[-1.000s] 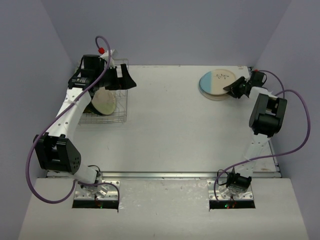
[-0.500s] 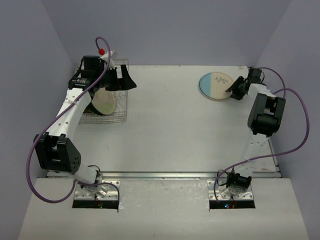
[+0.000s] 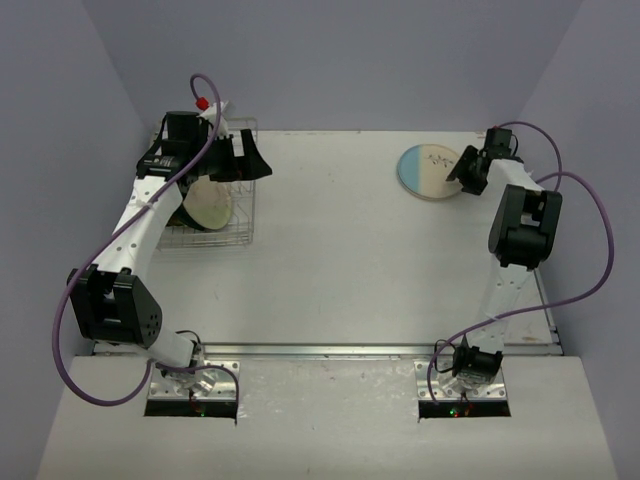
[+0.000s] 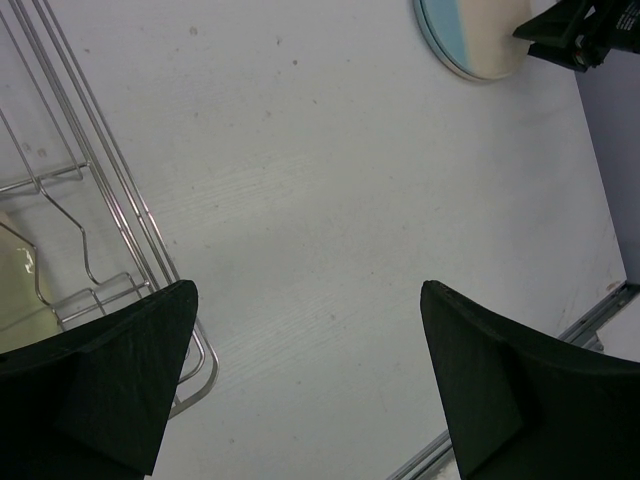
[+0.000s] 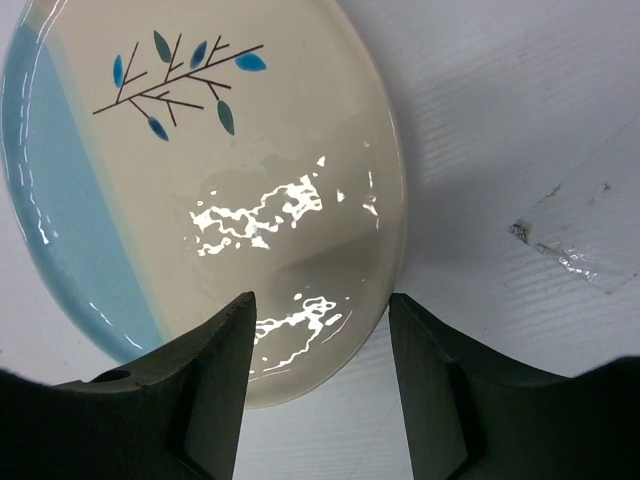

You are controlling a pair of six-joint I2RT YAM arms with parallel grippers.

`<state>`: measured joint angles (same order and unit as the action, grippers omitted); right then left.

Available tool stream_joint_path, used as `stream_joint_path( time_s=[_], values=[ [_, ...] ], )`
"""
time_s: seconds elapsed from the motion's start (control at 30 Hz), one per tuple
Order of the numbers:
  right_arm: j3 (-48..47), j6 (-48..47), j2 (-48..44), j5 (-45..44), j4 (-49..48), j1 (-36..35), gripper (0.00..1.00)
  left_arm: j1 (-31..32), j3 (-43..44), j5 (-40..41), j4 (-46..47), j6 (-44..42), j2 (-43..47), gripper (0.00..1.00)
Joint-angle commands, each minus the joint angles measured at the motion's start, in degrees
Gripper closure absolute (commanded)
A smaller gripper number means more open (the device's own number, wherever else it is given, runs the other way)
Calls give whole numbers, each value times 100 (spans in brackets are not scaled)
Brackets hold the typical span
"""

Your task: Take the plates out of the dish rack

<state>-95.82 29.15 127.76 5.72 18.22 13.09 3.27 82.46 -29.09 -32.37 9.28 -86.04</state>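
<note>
Jaws of your right gripper (image 5: 320, 300) stand apart; the plate (image 3: 430, 168) now lies flat, upper right. Your left gripper (image 4: 308, 290) is wide open and empty; the rack (image 4: 125, 190) comes next.

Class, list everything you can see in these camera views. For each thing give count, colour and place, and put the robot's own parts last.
blue-and-cream plate: one, cream with a pale blue part and a twig drawing, flat on the table's far right.
pale plate: one seen, cream, leaning in the rack; the arm may hide others.
dish rack: one, silvery wire, far left of the table.
table: one, white.
cables: two, purple, one along each arm.
left gripper: black, open, above the rack's edge.
right gripper: black, open, at the blue-and-cream plate's rim.
</note>
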Motion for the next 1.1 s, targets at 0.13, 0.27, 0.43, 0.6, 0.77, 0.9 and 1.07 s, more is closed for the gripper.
stream_joint_path(
  time_s=[0.13, 0.27, 0.43, 0.6, 0.77, 0.9, 1.07],
  values=[
    [-196, -287, -116, 126, -93, -87, 45, -100, 157, 415, 107, -75, 126, 9],
    [222, -376, -663, 213, -262, -96, 44, -114, 250, 1016, 16, -98, 199, 7],
    [748, -689, -1747, 491, -437, -126, 43, -156, 407, 2712, -137, -273, 307, 9],
    [1288, -1760, -2832, 449, -607, -411, 33, -625, 733, 3286, -456, -407, 260, 12],
    [1982, -2433, -3819, 385, -776, -833, 17, -1106, 1336, 3295, -1000, -691, -179, 18],
    [2510, -2471, -4329, 550, -804, -980, 4, -1188, 1403, 3127, -1166, -814, -348, 23],
    [3021, -2543, -4820, 606, -882, -1092, 1, -1188, 1167, 3111, -1076, -866, -349, 25]
  ],
)
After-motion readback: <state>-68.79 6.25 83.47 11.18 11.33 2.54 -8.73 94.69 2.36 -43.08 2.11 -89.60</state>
